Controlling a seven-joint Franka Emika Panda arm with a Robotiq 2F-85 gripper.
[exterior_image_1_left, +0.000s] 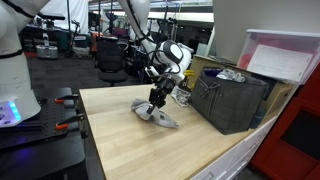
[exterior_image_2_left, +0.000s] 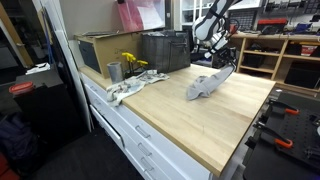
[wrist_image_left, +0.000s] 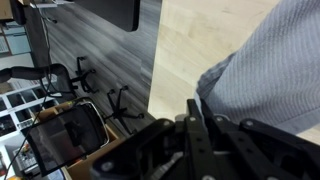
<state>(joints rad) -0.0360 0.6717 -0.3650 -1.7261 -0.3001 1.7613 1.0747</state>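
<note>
A grey cloth (exterior_image_1_left: 160, 116) (exterior_image_2_left: 204, 87) lies crumpled on the light wooden table (exterior_image_1_left: 130, 145) (exterior_image_2_left: 190, 120). My gripper (exterior_image_1_left: 157, 99) (exterior_image_2_left: 229, 68) holds one end of it, and that end is drawn up off the wood towards the fingers. In the wrist view the black fingers (wrist_image_left: 192, 130) are pressed together, their tips at the edge of the cloth (wrist_image_left: 270, 70), which fills the right of the picture. The pinched fold itself is hidden behind the fingers.
A dark grey crate (exterior_image_1_left: 235, 100) (exterior_image_2_left: 165, 50) stands close behind the cloth. Past it are a cardboard box (exterior_image_2_left: 100, 50), a metal cup (exterior_image_2_left: 114, 71), a yellow item (exterior_image_2_left: 131, 62) and a white rag (exterior_image_2_left: 128, 90). A clear lidded box (exterior_image_1_left: 285, 60) sits beside the crate.
</note>
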